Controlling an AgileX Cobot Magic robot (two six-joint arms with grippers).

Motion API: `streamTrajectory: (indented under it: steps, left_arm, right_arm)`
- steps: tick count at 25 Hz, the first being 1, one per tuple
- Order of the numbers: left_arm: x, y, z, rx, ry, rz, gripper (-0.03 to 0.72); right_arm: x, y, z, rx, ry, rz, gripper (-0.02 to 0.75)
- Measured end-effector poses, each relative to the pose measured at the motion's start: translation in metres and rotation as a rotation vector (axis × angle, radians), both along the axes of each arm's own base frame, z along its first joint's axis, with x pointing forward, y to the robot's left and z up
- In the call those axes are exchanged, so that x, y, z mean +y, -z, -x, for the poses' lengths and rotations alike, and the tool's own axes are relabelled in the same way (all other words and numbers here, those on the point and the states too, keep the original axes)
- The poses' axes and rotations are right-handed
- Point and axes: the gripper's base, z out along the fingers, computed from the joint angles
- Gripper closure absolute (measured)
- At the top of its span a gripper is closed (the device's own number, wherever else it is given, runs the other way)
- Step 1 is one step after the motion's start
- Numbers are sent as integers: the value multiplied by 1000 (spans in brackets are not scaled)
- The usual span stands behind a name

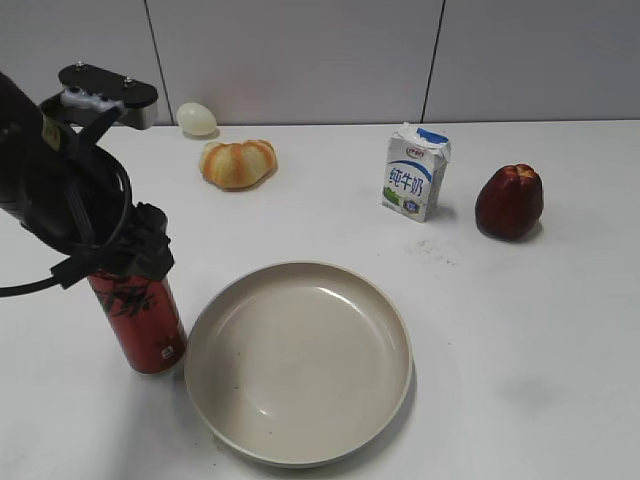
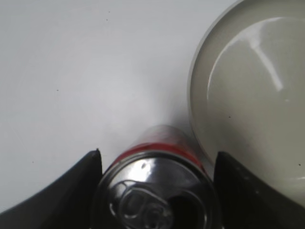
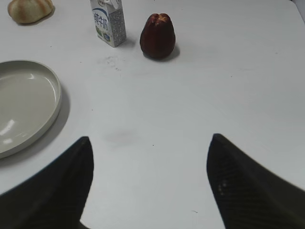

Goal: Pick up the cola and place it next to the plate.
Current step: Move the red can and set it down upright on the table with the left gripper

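Note:
The cola (image 1: 142, 322), a tall red can with black lettering, stands upright on the white table just left of the plate (image 1: 300, 360), a wide cream dish. My left gripper (image 1: 120, 262) is shut on the can's upper part. In the left wrist view its two black fingers (image 2: 157, 164) press both sides of the can's silver pull-tab top (image 2: 157, 195), with the plate's rim (image 2: 195, 95) close on the right. My right gripper (image 3: 150, 143) is open and empty over bare table, right of the plate (image 3: 24, 105); it does not show in the exterior view.
A white-and-blue milk carton (image 1: 415, 172) and a dark red fruit (image 1: 509, 201) stand at the back right. A bread roll (image 1: 237, 163) and a pale egg-shaped object (image 1: 196, 119) lie at the back left. The left arm's cables hang over the table's left side.

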Motion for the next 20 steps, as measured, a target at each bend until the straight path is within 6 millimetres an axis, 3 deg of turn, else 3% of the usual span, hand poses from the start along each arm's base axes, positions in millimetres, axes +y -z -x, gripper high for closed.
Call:
streamTrajectory:
  steps: [5, 9, 15, 17, 20]
  left_arm:
    - [0, 0, 0, -1, 0, 1, 148]
    - [-1, 0, 0, -1, -2, 6, 60]
    - [-1, -3, 0, 4, -4, 6, 42]
    - [-2, -16, -2, -14, -3, 19, 42]
    - [2, -55, -5, -101, -19, 69, 44]
  right_arm:
    - [0, 0, 0, 0, 0, 0, 146]
    - [0, 0, 0, 0, 0, 0, 146]
    - [0, 0, 0, 0, 0, 0, 146]
    - [0, 0, 0, 0, 0, 0, 146]
    - [0, 0, 0, 0, 0, 0, 146]
